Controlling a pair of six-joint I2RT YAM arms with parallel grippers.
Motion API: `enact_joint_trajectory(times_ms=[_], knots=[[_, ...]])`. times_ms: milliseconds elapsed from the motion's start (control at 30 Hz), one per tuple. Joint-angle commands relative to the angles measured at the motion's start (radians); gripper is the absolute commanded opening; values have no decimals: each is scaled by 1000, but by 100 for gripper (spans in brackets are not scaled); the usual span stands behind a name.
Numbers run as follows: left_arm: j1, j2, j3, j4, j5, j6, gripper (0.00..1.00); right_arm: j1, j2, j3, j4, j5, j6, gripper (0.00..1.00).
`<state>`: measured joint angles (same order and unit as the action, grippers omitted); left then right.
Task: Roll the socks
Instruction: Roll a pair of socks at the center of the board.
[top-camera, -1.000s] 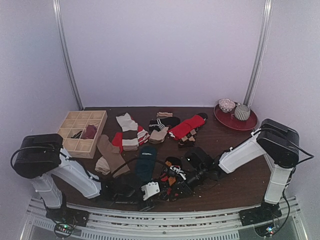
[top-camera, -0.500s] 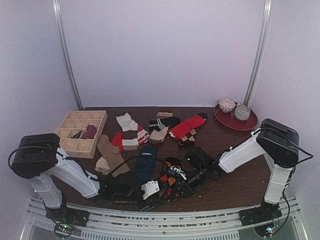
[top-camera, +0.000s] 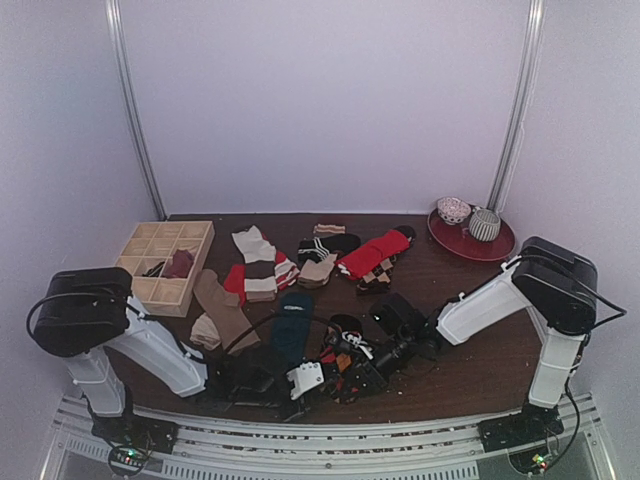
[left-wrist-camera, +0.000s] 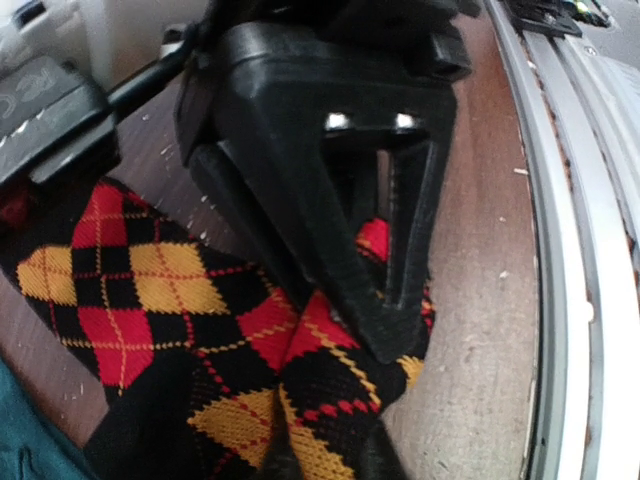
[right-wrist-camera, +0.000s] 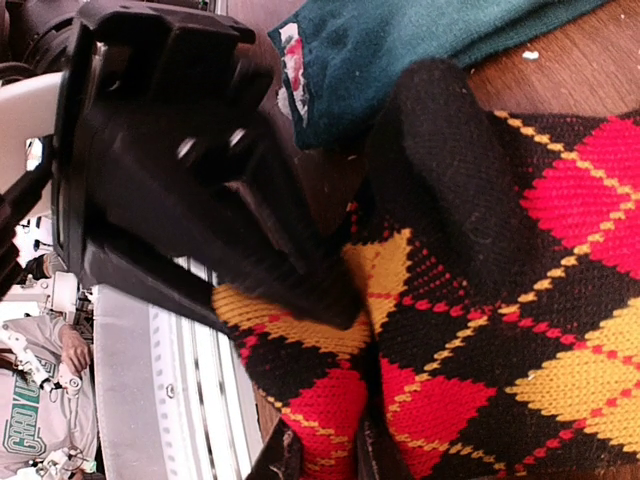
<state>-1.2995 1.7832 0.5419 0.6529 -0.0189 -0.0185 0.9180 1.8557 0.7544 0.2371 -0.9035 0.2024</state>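
**Left gripper**: jaws narrow, tips down in the argyle sock. Your left wrist view shows a thin fold of cloth between them. It reads as a pinch, not a hover.

**Teal sock**: lies on the left-arm side of the argyle. It runs roughly parallel and is touching or overlapping it along the free length.

**Argyle sock**: near-centre of the table, just inside the rail. The end you hold is the one by the rail, and the rest runs away from it toward the back of the table. So the long axis is front to back, crosswise to both arms. I can't tell whether it is one sock or a stacked pair. A seam or fold runs down the middle, between the two grips.

**Right gripper**: fingers drawn to a point and pressed into the same near end. It sits just beside the left one, almost tip to tip. By the look it is also a pinch on the argyle.

**What the move turns on**: neither arm is nearer, since both hold the rail end. Judged from that, the roll has to travel away from you, along the sock toward the back. Turn both wrists together, because uneven turning would likely skew the roll. Mind the teal sock, which is close enough on your left to get dragged in.
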Motion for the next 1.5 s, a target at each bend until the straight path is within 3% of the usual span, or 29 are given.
enact_joint_trajectory(times_ms=[0, 167, 233, 267, 300, 367, 500, 633, 767, 1033, 1467], knots=[[5, 2, 3, 11, 29, -21, 0, 2, 82, -56, -207, 130, -12, 15], [17, -6, -3, -24, 61, -97, 0, 1, 52, -59, -175, 165, 14, 21], [25, -6, -19, -30, 88, -150, 0, 2, -4, -76, -125, 199, 17, 31], [36, -4, -29, -29, 106, -195, 0, 2, -61, -91, -81, 235, 19, 46], [44, 5, -39, -27, 130, -228, 0, 4, -111, -110, -35, 273, 15, 54], [52, 32, -53, -27, 172, -280, 0, 16, -220, -156, 68, 355, -18, 57], [56, 90, -61, -45, 205, -349, 0, 176, -403, -277, 234, 722, -306, 66], [64, 138, -60, -50, 234, -379, 0, 397, -418, -359, 401, 969, -603, 70], [74, 147, -70, -50, 245, -386, 0, 488, -343, -315, 401, 1075, -699, 71], [81, 156, -91, -29, 272, -385, 0, 491, -241, -273, 360, 1172, -690, 68], [82, 166, -85, -23, 301, -370, 0, 442, -140, -214, 245, 1120, -620, 44]])
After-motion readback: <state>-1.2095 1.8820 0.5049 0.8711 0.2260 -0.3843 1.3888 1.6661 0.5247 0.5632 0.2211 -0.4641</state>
